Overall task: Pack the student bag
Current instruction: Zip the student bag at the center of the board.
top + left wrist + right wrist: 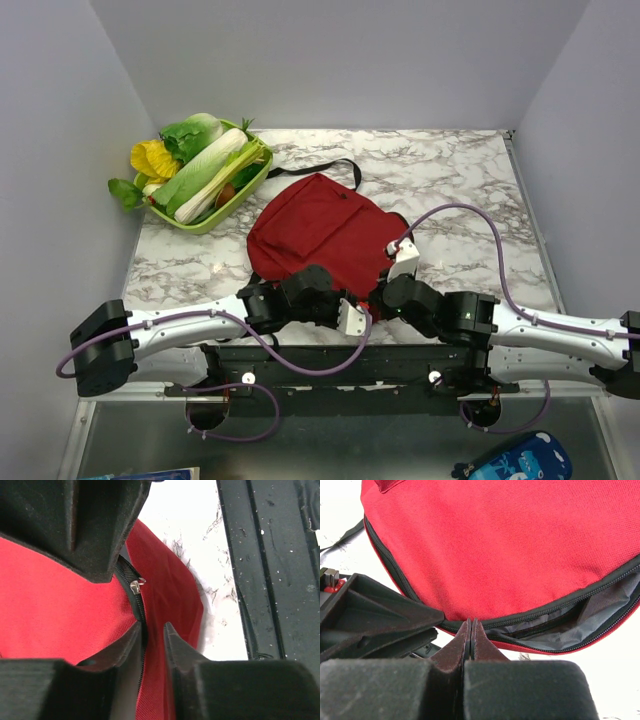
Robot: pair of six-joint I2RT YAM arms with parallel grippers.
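The student bag (320, 230), dark red with black zippers, lies flat in the middle of the marble table. Both grippers meet at its near edge. My left gripper (360, 312) (152, 627) has its jaws nearly together with a fold of the bag's red fabric (50, 605) and zipper tape between them; a silver zipper pull (136, 585) sits just beyond. My right gripper (385, 290) (470, 621) is shut, tips pressed together against the black zipper band of the bag (510, 545). To its right the zipper gapes, showing grey lining (570, 625).
A green basket (240, 200) of toy vegetables stands at the back left. The bag's black strap (320, 168) trails behind it. A black rail (270, 555) runs along the table's near edge. A blue pouch (515, 460) lies below the table at the bottom right.
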